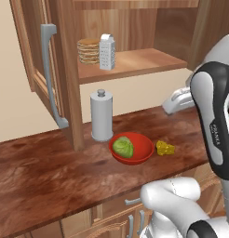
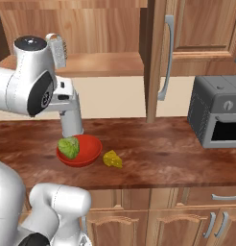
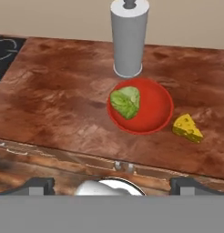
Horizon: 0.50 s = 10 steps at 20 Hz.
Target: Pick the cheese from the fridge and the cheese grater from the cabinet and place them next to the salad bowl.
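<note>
Brown wooden counter (image 1: 51,172) runs across a make-believe kitchen, under brown wooden wall cupboards. On it lies the small yellow-orange cheese wedge with holes (image 3: 187,128). It sits just beside the wide, shallow red salad bowl (image 3: 155,111), close to the rim; I cannot tell if they touch. A green lettuce head (image 3: 126,102) rests inside the bowl, off to one side.

Right behind the bowl stands a tall grey cylinder with a little knob on top (image 1: 102,116). In the hand view its top is cut off by the edge.

Up above, the brown wooden cabinet (image 1: 135,58) is open. Its door, with a long grey bar handle (image 1: 52,76), swings out to the side. The small white-grey box grater with dotted holes (image 1: 107,52) stands upright on the cabinet shelf. A stack of tan discs (image 1: 89,51) sits next to it, touching or nearly so. In the right base view the white arm hides just the left part of the grater.

The gripper (image 3: 112,184) hangs above the front edge of the counter. Its two dark fingertips (image 3: 38,185) are spread far apart, with nothing between them.

A dark grey microwave (image 2: 218,113) sits at the right side of the counter, cut off by the picture edge.
</note>
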Tool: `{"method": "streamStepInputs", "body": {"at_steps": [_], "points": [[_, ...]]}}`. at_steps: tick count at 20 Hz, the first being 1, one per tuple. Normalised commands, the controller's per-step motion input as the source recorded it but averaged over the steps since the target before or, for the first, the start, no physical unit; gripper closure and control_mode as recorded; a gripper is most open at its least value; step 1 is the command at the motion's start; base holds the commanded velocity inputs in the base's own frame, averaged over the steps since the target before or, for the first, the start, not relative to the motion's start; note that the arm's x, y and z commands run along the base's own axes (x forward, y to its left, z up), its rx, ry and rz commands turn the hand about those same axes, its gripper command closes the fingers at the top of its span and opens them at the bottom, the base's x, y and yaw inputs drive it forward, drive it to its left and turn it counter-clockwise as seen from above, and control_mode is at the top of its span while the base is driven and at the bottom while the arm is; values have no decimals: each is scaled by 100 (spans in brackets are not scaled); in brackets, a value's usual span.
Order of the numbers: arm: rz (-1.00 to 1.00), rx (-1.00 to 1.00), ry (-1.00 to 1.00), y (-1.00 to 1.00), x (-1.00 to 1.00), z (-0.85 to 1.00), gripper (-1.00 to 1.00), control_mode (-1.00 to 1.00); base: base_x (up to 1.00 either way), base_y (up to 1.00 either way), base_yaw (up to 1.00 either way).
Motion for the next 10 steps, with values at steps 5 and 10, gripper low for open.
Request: {"method": "streamStepInputs", "body": {"at_steps": [5,10], "points": [[2,24,-28,44,20,-7,-100,-100,0,0,0],[1,25,-23,26,3,11,-100,-100,0,0,0]]}}
